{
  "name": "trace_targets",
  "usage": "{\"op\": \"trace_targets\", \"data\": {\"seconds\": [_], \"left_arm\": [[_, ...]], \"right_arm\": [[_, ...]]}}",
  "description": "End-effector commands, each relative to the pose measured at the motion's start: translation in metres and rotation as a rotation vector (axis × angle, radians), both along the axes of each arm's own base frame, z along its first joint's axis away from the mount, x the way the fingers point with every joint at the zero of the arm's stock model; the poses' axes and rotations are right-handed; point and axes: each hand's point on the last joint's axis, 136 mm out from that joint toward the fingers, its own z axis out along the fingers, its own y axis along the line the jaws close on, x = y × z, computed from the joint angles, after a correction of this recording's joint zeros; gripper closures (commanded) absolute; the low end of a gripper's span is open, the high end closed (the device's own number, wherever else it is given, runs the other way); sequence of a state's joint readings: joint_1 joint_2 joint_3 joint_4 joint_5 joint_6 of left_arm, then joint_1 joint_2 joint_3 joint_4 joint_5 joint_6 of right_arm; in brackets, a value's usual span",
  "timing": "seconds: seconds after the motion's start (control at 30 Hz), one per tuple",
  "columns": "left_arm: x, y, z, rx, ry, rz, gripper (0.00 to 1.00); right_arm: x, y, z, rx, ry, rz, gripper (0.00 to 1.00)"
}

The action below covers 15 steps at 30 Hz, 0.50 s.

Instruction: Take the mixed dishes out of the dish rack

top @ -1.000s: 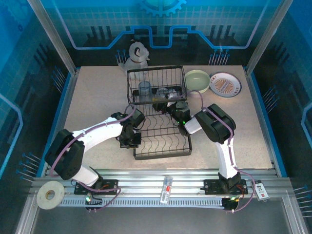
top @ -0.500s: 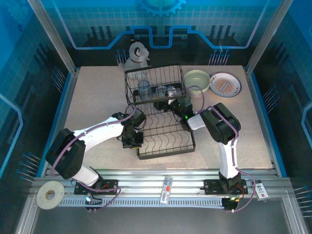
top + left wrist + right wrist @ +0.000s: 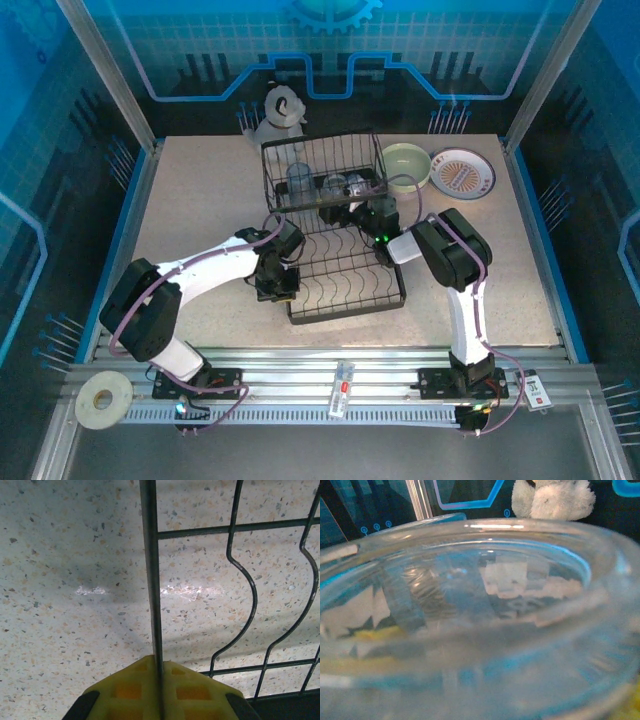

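Two dishes sit out on the bench [image 3: 200,190]: pale green bowl [image 3: 405,166] and orange-centred plate [image 3: 462,172], side by side, right of the basket end of the dish rack [image 3: 345,292]; rack mid-bench, slightly skewed; left gripper [image 3: 160,665] pinched tight on the rack's left edge wire; right gripper [image 3: 360,212] at the basket tier, jaws wide about a clear tumbler [image 3: 470,645]; cannot tell whether the pads press the glass; dog figurine [image 3: 278,110] beyond.

Dish rack [image 3: 345,290] on table [image 3: 200,200], tumbler [image 3: 352,186] apparently in its far basket [image 3: 320,142]; bowl [image 3: 405,165], then plate [image 3: 462,172], rightward; figurine [image 3: 280,108] behind.
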State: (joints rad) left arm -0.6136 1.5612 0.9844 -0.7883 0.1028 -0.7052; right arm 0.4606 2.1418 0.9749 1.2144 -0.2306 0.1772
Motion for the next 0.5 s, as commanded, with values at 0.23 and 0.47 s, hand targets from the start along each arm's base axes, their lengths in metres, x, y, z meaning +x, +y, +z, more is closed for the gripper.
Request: {"op": "trace_targets", "data": {"seconds": [0.23, 0.47], "left_arm": [[0.034, -0.008, 0.019, -0.058, -0.163, -0.061, 1.0], [0.029, -0.006, 0.016, -0.058, -0.178, -0.067, 1.0]], "right_arm": [[-0.104, 0.035, 0.029, -0.003, -0.188, 0.368, 0.38], [-0.126, 0.022, 0.022, 0.012, -0.099, 0.331, 0.4]]}}
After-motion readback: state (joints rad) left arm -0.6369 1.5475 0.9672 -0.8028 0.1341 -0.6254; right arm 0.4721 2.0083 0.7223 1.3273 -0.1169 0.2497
